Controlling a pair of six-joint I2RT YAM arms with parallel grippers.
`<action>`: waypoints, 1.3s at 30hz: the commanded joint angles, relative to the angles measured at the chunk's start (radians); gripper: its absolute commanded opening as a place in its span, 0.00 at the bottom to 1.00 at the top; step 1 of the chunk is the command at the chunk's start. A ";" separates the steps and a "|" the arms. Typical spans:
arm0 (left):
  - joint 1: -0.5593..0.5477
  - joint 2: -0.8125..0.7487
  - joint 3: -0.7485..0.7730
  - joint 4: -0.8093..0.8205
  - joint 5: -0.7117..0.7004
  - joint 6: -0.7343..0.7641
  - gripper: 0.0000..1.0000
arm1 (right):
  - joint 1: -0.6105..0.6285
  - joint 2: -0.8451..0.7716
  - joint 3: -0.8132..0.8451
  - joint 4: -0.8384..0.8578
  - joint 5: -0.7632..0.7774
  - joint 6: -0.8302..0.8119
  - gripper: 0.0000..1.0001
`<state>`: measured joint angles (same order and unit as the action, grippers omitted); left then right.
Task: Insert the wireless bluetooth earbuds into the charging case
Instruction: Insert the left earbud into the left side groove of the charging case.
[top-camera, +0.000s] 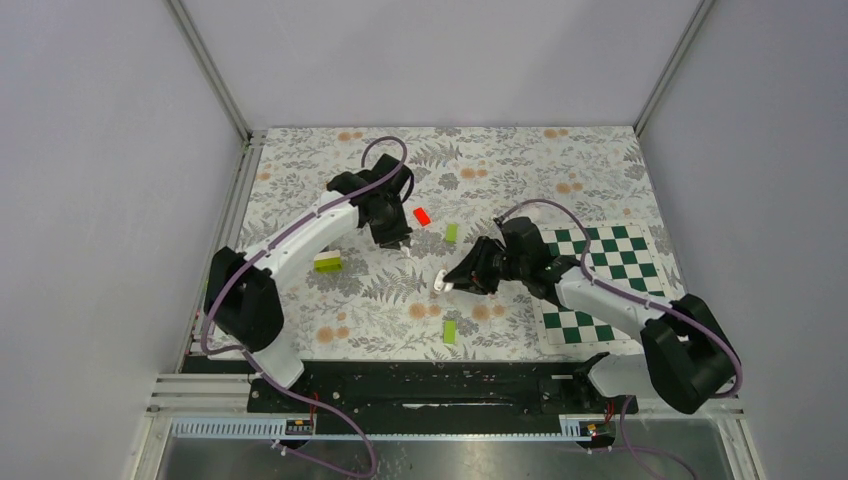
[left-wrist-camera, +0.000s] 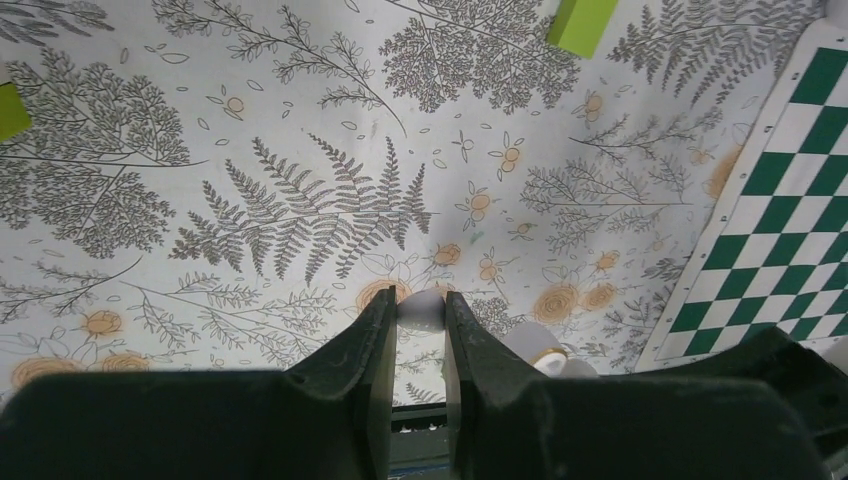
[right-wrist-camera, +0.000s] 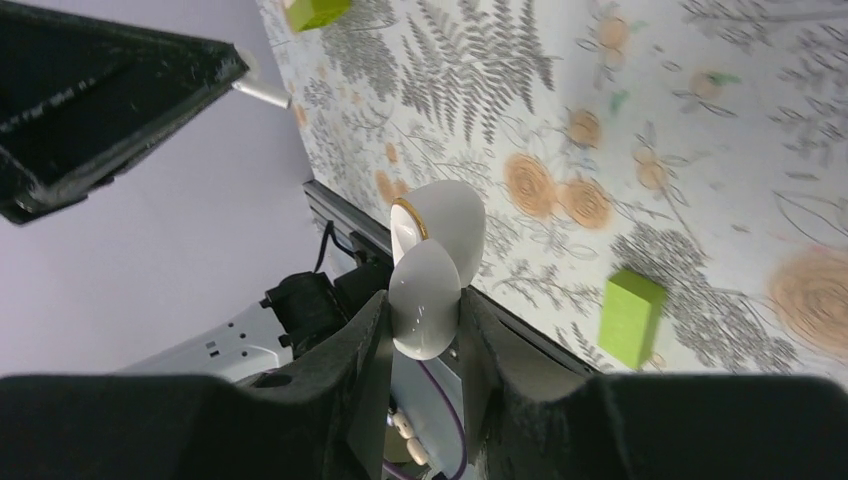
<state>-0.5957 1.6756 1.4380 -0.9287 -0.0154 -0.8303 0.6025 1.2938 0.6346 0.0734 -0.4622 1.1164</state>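
Pinching a tiny white earbud (left-wrist-camera: 422, 308) at its tips, the left end effector (top-camera: 403, 248) is nearly closed and hangs above the bench (top-camera: 300, 170). The right end effector (right-wrist-camera: 422, 318) is clamped partway shut on the charging case (right-wrist-camera: 445, 222), lid hinged open, gold-rimmed mouth turned toward the left arm. Key relation: in the top view the case sits near the earbud, toward the robot's right and nearer the bases, apart, not touching. The left arm has the small part, so it likely does the closing-in. The earbud stem pokes out of the left tips, judged roughly toward the mouth; which socket, can't tell. Second earbud not seen. Room: nothing between the two end effectors. A green block (top-camera: 451, 232) and red block (top-camera: 422, 216) lie farther back, another green block (top-camera: 450, 331) lies nearer the bases, the checkered mat (top-camera: 600, 290) is off right, all down on the bench.
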 joint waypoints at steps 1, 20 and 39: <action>-0.012 -0.076 0.037 -0.015 -0.065 0.017 0.08 | 0.031 0.076 0.103 0.136 -0.024 0.028 0.00; -0.163 -0.198 -0.063 0.147 -0.221 0.030 0.07 | 0.055 0.231 0.142 0.350 -0.069 0.159 0.00; -0.233 -0.203 -0.135 0.228 -0.314 0.056 0.07 | 0.055 0.217 0.130 0.371 -0.075 0.177 0.00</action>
<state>-0.8093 1.5089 1.3186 -0.7563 -0.2481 -0.7967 0.6479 1.5314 0.7376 0.3885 -0.5171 1.2823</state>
